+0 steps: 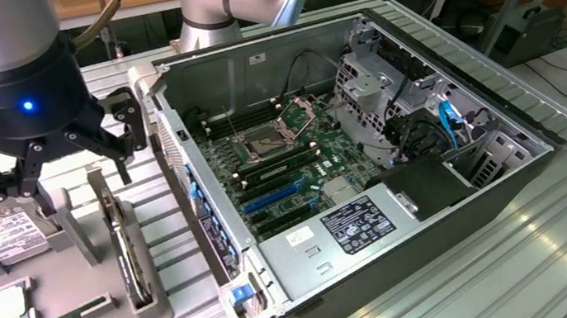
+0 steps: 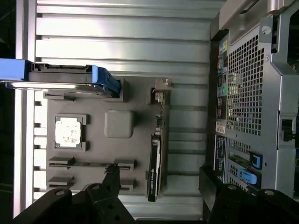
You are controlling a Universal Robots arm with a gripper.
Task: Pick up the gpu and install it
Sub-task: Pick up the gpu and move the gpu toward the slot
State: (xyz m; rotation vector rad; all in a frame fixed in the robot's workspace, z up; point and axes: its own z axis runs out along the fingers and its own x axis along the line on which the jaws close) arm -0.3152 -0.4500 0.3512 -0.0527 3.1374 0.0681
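1. We see bright, even overhead light in ext. view, w/ white glare streaks on the ribbed table [image 1: 563, 253].
2. PC case [image 1: 238, 73] interior is darker, w/ soft shadows.
3. Wrist view: dimmer overall, one edge goes black.

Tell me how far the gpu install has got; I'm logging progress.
Done: nothing yet; the gpu stands on edge in the grey parts tray, untouched. In hand: the gripper hangs open above that tray, holding nothing. Left: pickup and install; the blue slots in the open computer case look empty.
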